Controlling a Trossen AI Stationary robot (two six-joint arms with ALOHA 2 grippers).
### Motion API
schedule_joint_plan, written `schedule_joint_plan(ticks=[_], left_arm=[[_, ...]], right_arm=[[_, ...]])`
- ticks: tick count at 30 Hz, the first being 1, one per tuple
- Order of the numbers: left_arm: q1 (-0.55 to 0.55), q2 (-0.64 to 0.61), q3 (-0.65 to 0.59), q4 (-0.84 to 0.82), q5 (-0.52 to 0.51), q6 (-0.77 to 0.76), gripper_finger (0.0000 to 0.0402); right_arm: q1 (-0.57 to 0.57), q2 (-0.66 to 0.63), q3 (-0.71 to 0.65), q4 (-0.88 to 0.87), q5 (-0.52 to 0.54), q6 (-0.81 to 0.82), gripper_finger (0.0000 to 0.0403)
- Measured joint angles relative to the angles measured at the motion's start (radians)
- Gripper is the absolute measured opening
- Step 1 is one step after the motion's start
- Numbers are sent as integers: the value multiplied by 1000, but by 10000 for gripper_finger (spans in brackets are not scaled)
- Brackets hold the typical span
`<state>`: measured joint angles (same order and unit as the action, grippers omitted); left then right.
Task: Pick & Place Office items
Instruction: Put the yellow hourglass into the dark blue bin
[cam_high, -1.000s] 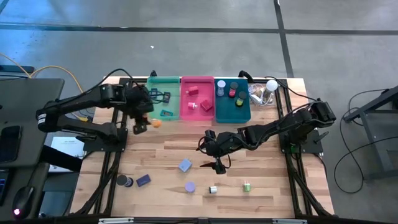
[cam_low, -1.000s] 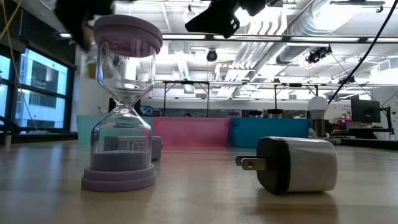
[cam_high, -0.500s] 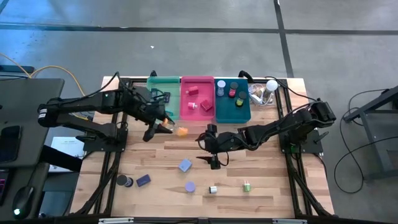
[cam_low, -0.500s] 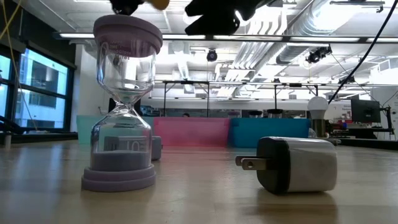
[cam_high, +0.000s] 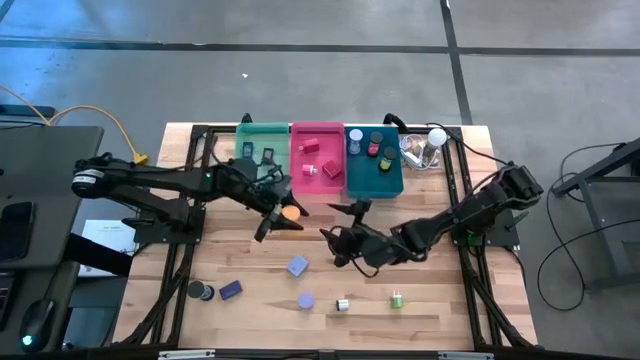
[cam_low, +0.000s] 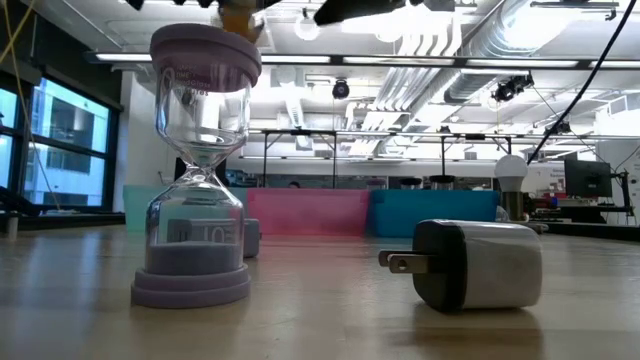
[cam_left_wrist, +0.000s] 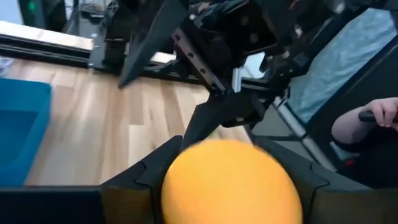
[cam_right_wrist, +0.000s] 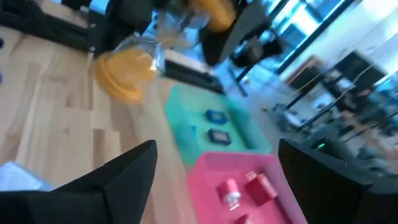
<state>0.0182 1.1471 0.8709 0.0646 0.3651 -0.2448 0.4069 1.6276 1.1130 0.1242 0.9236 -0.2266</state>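
My left gripper (cam_high: 281, 214) reaches over the middle of the table and is shut on an orange hourglass (cam_high: 292, 212), which fills the left wrist view. My right gripper (cam_high: 341, 223) stands open just right of it and holds nothing. Loose office items rest on the near part of the table: a lavender block (cam_high: 297, 266), a blue block (cam_high: 231, 290), a dark roll (cam_high: 199, 291), a lavender hourglass (cam_low: 197, 170), a white charger (cam_low: 475, 263) and a small green item (cam_high: 397, 299). My left gripper pinches the orange hourglass by its two opposite sides (cam_left_wrist: 177, 186) between its two fingers. The fingers come nearly level from the table's left. The hourglass sits between the fingertips, lifted clear of the table.
Three bins stand in a row at the far edge: green (cam_high: 262, 160), pink (cam_high: 317, 160) and teal (cam_high: 374, 160), each with small items inside. A white bulb with clear plastic clutter (cam_high: 430, 143) lies to their right. A person's hand (cam_left_wrist: 380, 115) shows beyond the table.
My left gripper has carried the orange hourglass from beside the green bin toward the table's middle, tipping from pointing down to nearly level. My right gripper has tipped up from pointing down, rolled, and now faces the hourglass, still open.
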Motion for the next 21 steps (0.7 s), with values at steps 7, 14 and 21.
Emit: schedule_joint_plan(ticks=[7, 14, 21], left_arm=[[-17, 63, -19, 119, -3, -16, 181], [-13, 58, -20, 129, -27, -12, 181], [-14, 29, -20, 249, -48, 82, 181]], right_arm=[[47, 0, 0, 59, 38, -88, 325], [47, 0, 0, 19, 13, -3, 325], [31, 0, 0, 71, -57, 153, 325]])
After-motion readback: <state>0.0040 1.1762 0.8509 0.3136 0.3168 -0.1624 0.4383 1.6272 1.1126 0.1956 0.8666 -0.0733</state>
